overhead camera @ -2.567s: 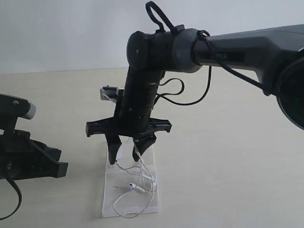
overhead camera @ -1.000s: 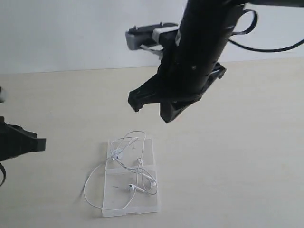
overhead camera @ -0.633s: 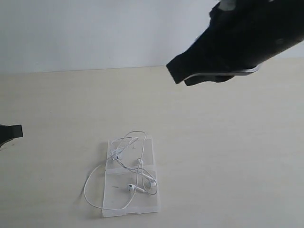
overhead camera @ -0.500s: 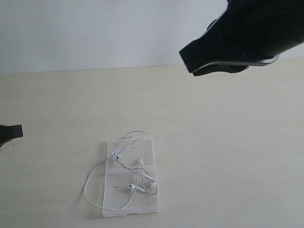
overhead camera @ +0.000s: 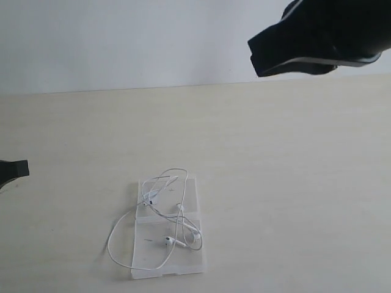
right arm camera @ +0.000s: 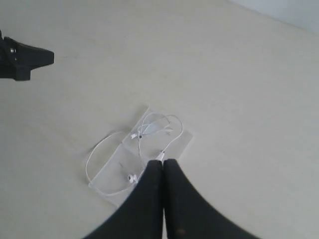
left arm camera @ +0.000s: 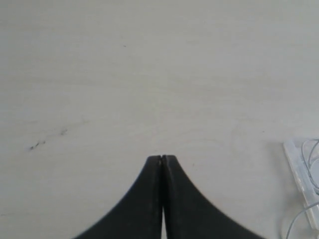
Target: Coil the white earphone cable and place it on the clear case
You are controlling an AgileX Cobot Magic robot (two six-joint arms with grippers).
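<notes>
In the outside view, the white cable (overhead camera: 170, 240) lies in loose loops on the clear case (overhead camera: 192, 259) on the desk (overhead camera: 275, 183), with one loop spilling off the side. The right arm (overhead camera: 317, 36) hangs high, likely because the job looks nearly done. In the left wrist view, the left jaws are pressed together over bare desk. In the right wrist view, the right jaws are pressed together too, empty, high above the thin cable.

I read a white earphone cable (overhead camera: 170, 241), a transparent clear case (overhead camera: 192, 195), a pale beige, faintly grained bench (overhead camera: 275, 183), and black left fingers (left arm camera: 144, 204).
</notes>
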